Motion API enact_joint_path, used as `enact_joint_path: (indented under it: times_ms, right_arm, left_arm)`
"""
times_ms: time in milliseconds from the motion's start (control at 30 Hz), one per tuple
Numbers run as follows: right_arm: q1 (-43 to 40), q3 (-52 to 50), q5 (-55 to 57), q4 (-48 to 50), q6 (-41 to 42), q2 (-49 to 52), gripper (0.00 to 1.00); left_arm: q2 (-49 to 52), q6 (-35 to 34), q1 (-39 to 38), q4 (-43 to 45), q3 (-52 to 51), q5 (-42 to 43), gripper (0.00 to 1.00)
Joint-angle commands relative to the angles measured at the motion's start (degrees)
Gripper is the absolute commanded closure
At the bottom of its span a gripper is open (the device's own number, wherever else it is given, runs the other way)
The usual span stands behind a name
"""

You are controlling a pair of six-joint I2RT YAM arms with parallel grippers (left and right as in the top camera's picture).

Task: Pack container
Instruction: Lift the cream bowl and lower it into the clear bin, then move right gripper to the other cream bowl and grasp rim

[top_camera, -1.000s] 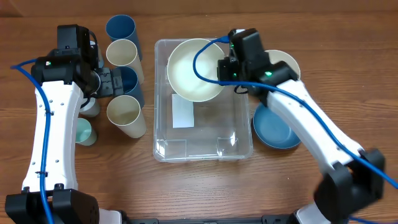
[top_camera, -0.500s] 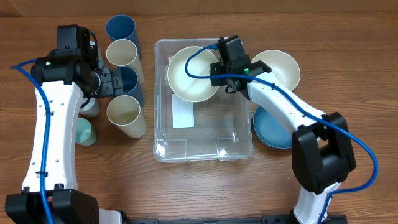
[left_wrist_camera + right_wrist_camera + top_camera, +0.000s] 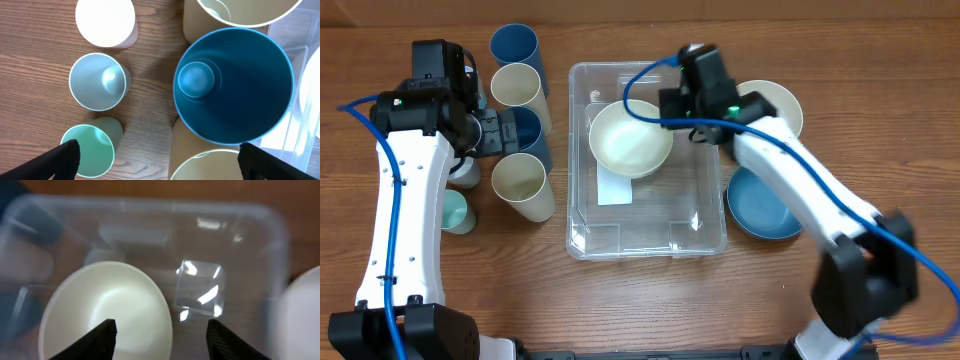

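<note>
**Overhead view.** The container (image 3: pixel 576 190) stands at the centre of the worktop (image 3: pixel 650 300), between the two arms. A cream bowl (image 3: pixel 631 138) sits inside its far half, next to the white label (image 3: pixel 614 185). The right hand (image 3: pixel 670 106) is well above the right rim of this bowl. A second cream bowl (image 3: pixel 775 100) and a blue bowl (image 3: pixel 760 208) stand on the worktop just right of the container. The left hand (image 3: pixel 505 132) hangs over the group of cups to the left.

**Left wrist view.** The left hand (image 3: pixel 160 160) has its fingers wide apart and grips nothing. A blue cup (image 3: pixel 232 85) stands upright directly below it.

**Right wrist view.** The picture is blurred. The right hand (image 3: pixel 162 342) has its fingers apart, with nothing between them. The cream bowl lies well below. The container (image 3: pixel 277 240) surrounds the bowl.

**Procedure.** The bowl is already released into the container; the step in hand appears to be moving to the next bowl.
- Keep the fingers fully spread.
- Keep them clear of the bowl rim and the container wall. A sideways knock would likely drag the bowl or tip it.
- Leave the bowl seated flat, so that the next bowl can nest in it.
</note>
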Motion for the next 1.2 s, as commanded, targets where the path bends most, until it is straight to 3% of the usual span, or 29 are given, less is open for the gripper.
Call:
enact_joint_path:
  times_ms: [0, 233, 533, 900, 1000, 1033, 1067, 1167]
  right_arm:
    - [-1.9, 3.23, 9.49, -4.0, -0.04, -11.1, 0.37]
    - [-13.94, 2.64, 11.47, -14.4, 3.56, -13.97, 0.39]
    - [-30.91, 0.44, -3.32, -17.42, 4.48, -3.63, 0.39]
    - [-33.7, 0.44, -12.48, -10.29, 4.31, 14.86, 0.46]
    - [-33.55, 0.44, -12.61, -8.5, 4.37, 16.9, 0.58]
    - [-33.57, 0.44, -12.61, -7.78, 4.55, 17.16, 0.71]
    - [-33.64, 0.44, -12.57, -7.37, 4.52, 17.16, 0.77]
    - [-34.18, 0.55, -12.15, -6.58, 4.52, 17.09, 0.86]
  left_arm:
    - [0.37, 1.03, 0.22, 0.22, 1.2, -0.31, 0.0]
    - [0.37, 1.03, 0.22, 0.22, 1.2, -0.31, 0.0]
    - [0.37, 1.03, 0.22, 0.22, 1.2, -0.31, 0.0]
    - [0.37, 1.03, 0.22, 0.22, 1.2, -0.31, 0.0]
    - [0.37, 1.03, 0.22, 0.22, 1.2, -0.31, 0.0]
    - [0.37, 1.03, 0.22, 0.24, 1.2, -0.31, 0.0]
    - [0.37, 1.05, 0.22, 0.22, 1.2, -0.31, 0.0]
    - [0.37, 1.03, 0.22, 0.24, 1.2, -0.31, 0.0]
